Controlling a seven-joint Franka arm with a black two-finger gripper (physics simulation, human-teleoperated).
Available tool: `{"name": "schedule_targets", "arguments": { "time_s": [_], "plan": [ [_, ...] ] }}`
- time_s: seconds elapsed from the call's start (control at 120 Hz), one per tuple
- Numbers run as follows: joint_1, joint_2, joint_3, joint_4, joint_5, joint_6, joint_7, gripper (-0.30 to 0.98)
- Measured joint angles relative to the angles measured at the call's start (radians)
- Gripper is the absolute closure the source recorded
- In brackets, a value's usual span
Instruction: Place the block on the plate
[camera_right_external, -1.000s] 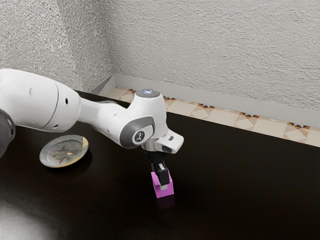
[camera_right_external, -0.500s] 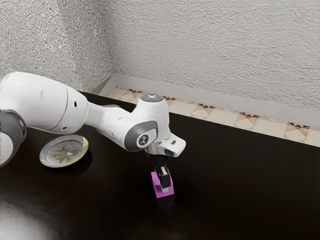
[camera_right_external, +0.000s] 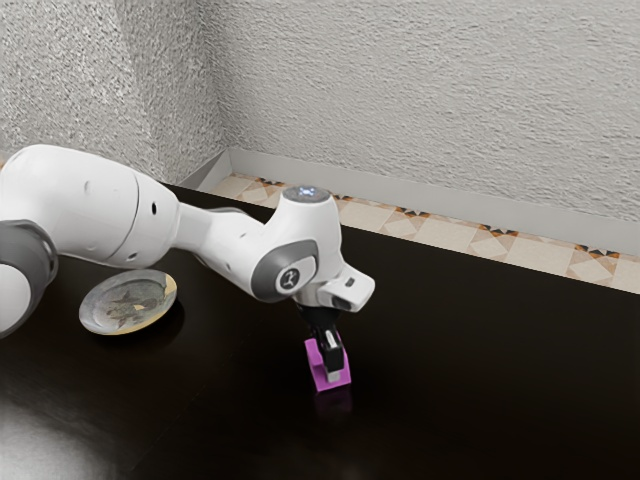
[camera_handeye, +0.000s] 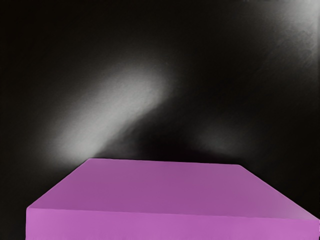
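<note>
Black claw (camera_right_external: 332, 372) at a purple block (camera_right_external: 316, 371) on a dark tabletop (camera_right_external: 480, 380); whether wide or narrow, I cannot tell. Round plate (camera_right_external: 128, 302) well apart, at the exterior view's left.

Your exterior view looks down from beside the arm (camera_right_external: 90, 205) and above the table (camera_right_external: 480, 380), well back, facing across its far edge to the tiled floor (camera_right_external: 455, 231) and wall (camera_right_external: 430, 90). Your wrist view looks down at the tabletop from close over the magenta block (camera_right_external: 314, 367); both views share that block and some tabletop beside it.
</note>
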Motion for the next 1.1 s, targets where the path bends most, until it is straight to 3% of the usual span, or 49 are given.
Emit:
{"name": "schedule_targets", "arguments": {
  "time_s": [0.408,0.783,1.1],
  "plan": [
    [0.016,-0.083,0.007,-0.003,0.01,-0.049,-0.017,0.33],
    [0.16,-0.162,0.051,-0.002,0.064,-0.149,-0.034,0.32],
    [0.345,-0.159,0.05,0.036,0.089,-0.172,-0.041,0.32]
  ]
}}
